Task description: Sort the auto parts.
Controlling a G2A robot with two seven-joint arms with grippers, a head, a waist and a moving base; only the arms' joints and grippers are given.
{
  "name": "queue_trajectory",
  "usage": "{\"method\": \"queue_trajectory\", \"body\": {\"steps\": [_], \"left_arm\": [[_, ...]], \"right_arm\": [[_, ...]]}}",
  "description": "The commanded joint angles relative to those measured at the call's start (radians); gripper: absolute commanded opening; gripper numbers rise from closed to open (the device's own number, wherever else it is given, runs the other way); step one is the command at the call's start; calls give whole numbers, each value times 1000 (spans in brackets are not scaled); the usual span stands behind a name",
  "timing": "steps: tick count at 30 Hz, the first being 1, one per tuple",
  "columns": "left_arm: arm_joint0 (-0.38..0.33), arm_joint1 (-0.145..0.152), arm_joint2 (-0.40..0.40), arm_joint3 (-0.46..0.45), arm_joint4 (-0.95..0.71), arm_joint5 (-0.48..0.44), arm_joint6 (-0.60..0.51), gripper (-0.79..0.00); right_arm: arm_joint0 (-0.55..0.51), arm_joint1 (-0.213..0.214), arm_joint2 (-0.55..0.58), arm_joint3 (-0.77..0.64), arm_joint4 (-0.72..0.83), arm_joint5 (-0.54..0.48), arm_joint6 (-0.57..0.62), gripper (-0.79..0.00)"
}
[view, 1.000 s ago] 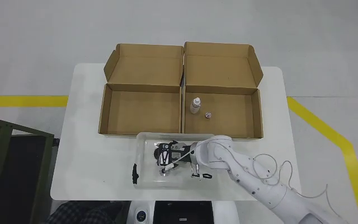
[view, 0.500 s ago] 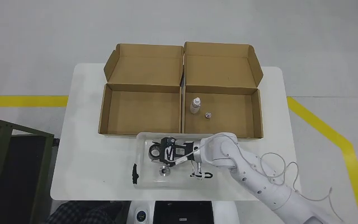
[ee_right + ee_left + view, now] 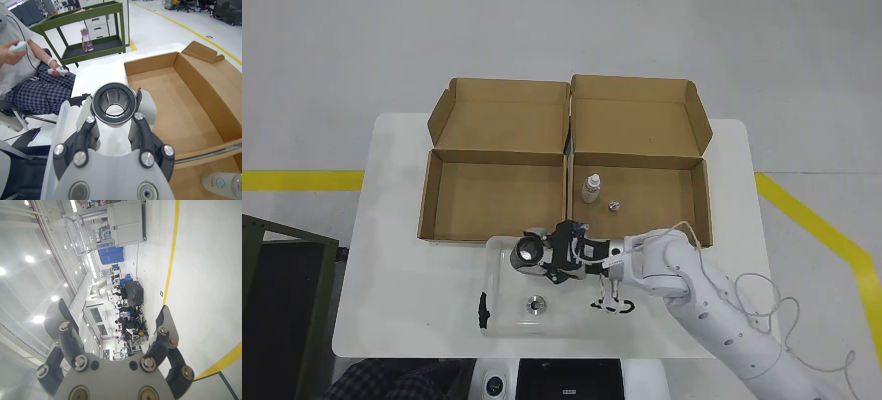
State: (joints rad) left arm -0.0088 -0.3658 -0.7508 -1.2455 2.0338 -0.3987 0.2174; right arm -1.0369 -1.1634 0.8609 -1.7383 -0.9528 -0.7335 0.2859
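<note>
My right gripper is shut on a hollow metal bearing sleeve, one finger on each side of it. From above, the bearing sleeve hangs over the far left corner of the clear plastic tray, near the front wall of the left cardboard box. A small round metal part lies in the tray. My left gripper is open, holds nothing, and faces the room.
The right cardboard box holds a small white bottle and a small metal piece. A black clip lies on the left edge of the tray. A seated person holds controllers beyond the table's edge.
My right gripper has risen out of the tray with the bearing sleeve and moved toward the boxes. The small round part stays behind in the tray.
</note>
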Motion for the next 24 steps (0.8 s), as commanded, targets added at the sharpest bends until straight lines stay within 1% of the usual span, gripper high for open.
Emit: {"method": "queue_trajectory", "body": {"steps": [1,7,17,24], "left_arm": [[0,0,0,0,0,0,0,0],[0,0,0,0,0,0,0,0],[0,0,0,0,0,0,0,0],[0,0,0,0,0,0,0,0]], "right_arm": [[-9,2,17,-7,19,0,-10,-785],[-30,5,47,-14,65,12,-38,-785],[-47,2,71,-5,116,47,-72,-785],[-52,-1,80,0,136,53,-86,-785]]}}
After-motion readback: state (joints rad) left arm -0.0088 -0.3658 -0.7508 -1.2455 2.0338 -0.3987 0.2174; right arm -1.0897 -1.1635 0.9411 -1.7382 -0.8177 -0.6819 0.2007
